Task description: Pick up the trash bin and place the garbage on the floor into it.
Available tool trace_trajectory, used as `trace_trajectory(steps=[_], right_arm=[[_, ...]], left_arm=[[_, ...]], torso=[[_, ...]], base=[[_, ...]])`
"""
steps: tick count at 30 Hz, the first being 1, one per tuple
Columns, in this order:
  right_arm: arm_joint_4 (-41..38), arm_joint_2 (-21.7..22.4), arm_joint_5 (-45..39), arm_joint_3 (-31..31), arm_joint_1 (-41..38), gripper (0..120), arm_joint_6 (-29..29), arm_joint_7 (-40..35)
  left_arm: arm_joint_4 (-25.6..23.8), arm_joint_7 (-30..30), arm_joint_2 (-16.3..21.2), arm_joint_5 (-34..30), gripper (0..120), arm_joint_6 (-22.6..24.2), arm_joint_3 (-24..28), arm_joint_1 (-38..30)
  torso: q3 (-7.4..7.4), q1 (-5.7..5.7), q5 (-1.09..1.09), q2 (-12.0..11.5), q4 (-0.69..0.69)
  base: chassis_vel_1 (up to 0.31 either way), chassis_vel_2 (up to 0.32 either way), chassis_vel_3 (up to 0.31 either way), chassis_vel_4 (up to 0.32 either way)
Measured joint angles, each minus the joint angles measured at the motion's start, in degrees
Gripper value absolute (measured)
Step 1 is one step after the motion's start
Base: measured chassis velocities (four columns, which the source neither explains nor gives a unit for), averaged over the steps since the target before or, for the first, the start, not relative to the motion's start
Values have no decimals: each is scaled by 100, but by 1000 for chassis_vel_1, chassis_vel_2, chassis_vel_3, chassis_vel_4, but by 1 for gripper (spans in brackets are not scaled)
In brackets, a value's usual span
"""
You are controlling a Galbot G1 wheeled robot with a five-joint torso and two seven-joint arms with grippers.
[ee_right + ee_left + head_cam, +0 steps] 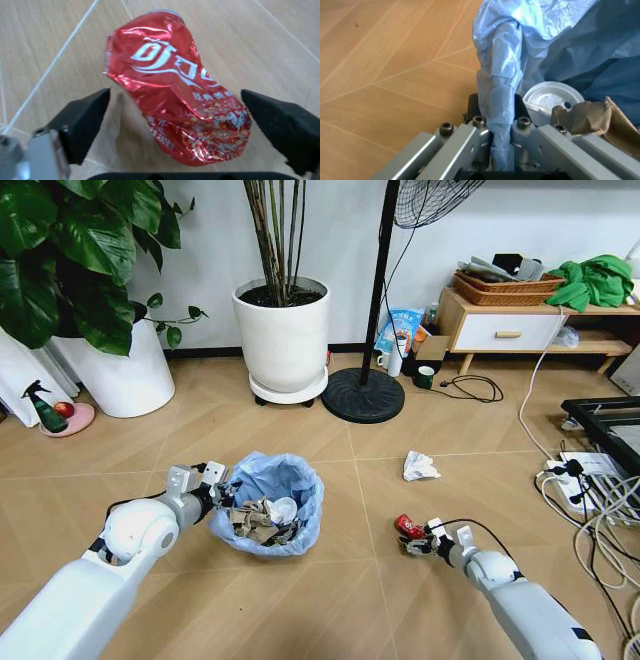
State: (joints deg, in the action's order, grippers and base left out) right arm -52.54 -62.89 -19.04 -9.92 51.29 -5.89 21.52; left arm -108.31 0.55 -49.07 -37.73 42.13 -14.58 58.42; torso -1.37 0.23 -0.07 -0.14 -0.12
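Left arm extends forward and low from the lower left of the head view, elbow bent, wrist angled toward centre. Left claw (218,492) is closed on the bag-lined rim of the trash bin (300,480); in the left wrist view the blue liner runs pinched between the metal fingers (465,144).

Right arm reaches forward from the lower right, forearm sloping down to the floor. Right claw (413,542) is spread, its black pads (82,120) on either side of the crushed red can (180,105), gaps visible on both sides.
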Motion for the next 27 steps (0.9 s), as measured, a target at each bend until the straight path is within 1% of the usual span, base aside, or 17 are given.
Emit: trace_trajectory(steps=[1,2,4,7,8,10,11,13,21,24,26,27], right_arm=[[45,-32,36,-5,-7,90,10,-23],[45,-32,36,-5,-7,90,10,-23],[82,-63,78,-13,-8,80,15,-52],[84,-77,89,-26,10,67,18,-107],[84,-77,89,-26,10,67,18,-107],[83,-107,94,-34,17,57,20,-152],[82,-118,96,-36,18,55,20,-166],[78,-134,106,-36,18,53,18,-181],[74,-176,170,-35,5,53,-4,-245],[-157,-140,75,-130,81,53,-92,-305],[-195,-130,53,-143,91,53,-102,-308],[-412,-62,-87,-211,137,53,-170,-337]], left_arm=[[2,0,-3,0,0,0,8,-5],[2,0,-3,0,0,0,8,-5],[8,1,-7,0,0,0,28,-17],[17,1,-15,0,0,0,53,-41],[17,1,-15,0,0,0,53,-41],[24,1,-23,0,0,0,79,-59],[25,1,-25,0,0,0,87,-66],[25,1,-29,0,0,0,93,-72],[16,-1,-30,-1,0,0,80,-58],[6,-1,-17,-1,0,0,63,-43],[6,-1,-16,0,0,0,62,-42],[5,-1,-15,-1,0,0,61,-41]], torso=[[0,0,0,0,0],[0,0,0,0,0],[0,0,3,0,0],[0,0,0,0,-1],[0,0,0,0,-1],[0,0,1,0,-1],[0,0,0,0,-1],[0,0,0,0,-1],[0,0,1,0,0],[0,0,5,0,0],[0,0,5,0,0],[0,0,0,0,0]], base=[[0,0,0,0],[0,0,0,0],[0,0,0,0],[0,0,0,0],[0,0,0,0],[0,0,0,0],[0,0,0,0],[0,0,0,0],[0,0,0,0],[0,0,0,0],[0,0,0,0],[0,0,0,0]])
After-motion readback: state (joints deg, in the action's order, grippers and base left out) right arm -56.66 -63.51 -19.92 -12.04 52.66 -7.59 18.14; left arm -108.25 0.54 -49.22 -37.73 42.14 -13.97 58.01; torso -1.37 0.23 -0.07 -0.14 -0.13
